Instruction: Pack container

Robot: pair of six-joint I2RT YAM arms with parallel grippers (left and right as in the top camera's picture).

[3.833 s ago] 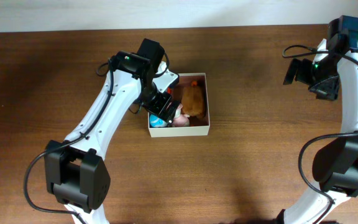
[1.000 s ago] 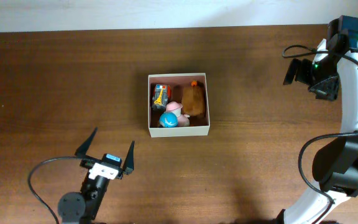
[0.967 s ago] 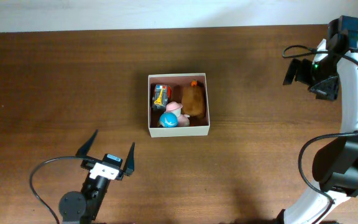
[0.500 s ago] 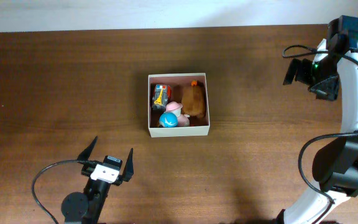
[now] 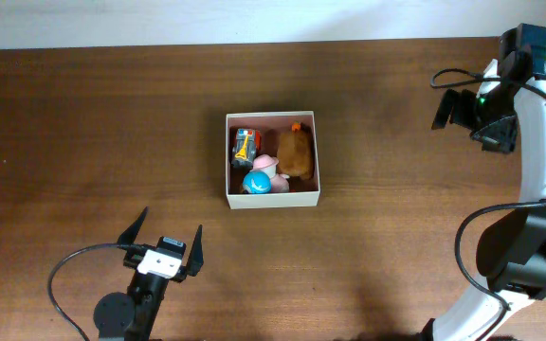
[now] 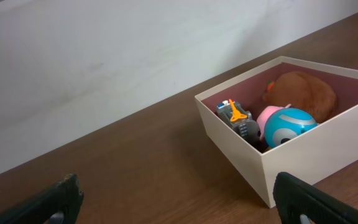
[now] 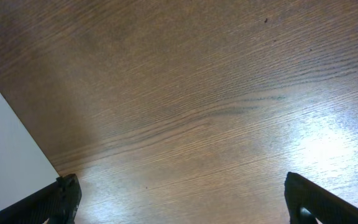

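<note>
The container (image 5: 273,199) is a square white box with a pink-brown inside, at the table's middle. It holds a brown plush (image 5: 295,152), a pink toy (image 5: 265,164), a blue ball (image 5: 257,183) and a small grey and orange toy car (image 5: 245,144). My left gripper (image 5: 171,227) is open and empty near the front left, well short of the box. In the left wrist view the container (image 6: 316,155) lies ahead right of the open gripper (image 6: 179,205). My right gripper (image 5: 448,112) is open and empty, far right of the box.
The dark wooden table (image 5: 83,123) runs back to a white wall (image 6: 104,68). The right wrist view shows bare wood (image 7: 216,93) and a white corner of the container (image 7: 5,149) at the left edge.
The left arm has left the container, where it was over the toys, and pulled back to the front left. In the last second it slid slightly nearer the front. The right arm has not moved.
</note>
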